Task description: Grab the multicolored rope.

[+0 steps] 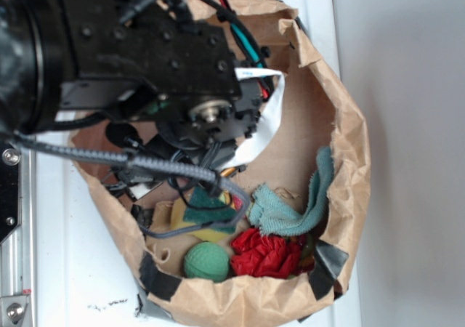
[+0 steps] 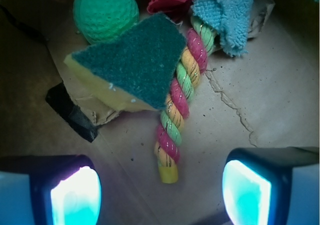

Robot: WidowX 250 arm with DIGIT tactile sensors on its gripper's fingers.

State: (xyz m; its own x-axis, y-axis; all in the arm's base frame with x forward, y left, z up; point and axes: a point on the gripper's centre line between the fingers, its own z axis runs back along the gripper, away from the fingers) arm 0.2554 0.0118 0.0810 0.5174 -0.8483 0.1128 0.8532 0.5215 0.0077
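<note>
The multicolored rope (image 2: pixel 173 119) lies on brown paper in the wrist view, a twisted cord of yellow, pink and light green strands. Its yellow-capped end (image 2: pixel 168 172) points toward me. Its far end runs under a teal cloth (image 2: pixel 225 10), and a green-topped yellow sponge (image 2: pixel 130 65) overlaps its left side. My gripper (image 2: pixel 160 195) is open above the paper, its fingertips (image 2: pixel 75 200) wide apart on either side of the rope's near end and touching nothing. In the exterior view the arm (image 1: pixel 160 58) and sponge (image 1: pixel 207 207) hide most of the rope.
Everything sits inside a brown paper bag (image 1: pixel 349 145) with raised crumpled walls. A green dimpled ball (image 2: pixel 106 10) and a red ruffled fabric ball (image 1: pixel 265 253) lie beyond the sponge. Black tape (image 2: pixel 75 112) sticks to the paper at the left. Cables (image 1: pixel 145 163) hang from the arm.
</note>
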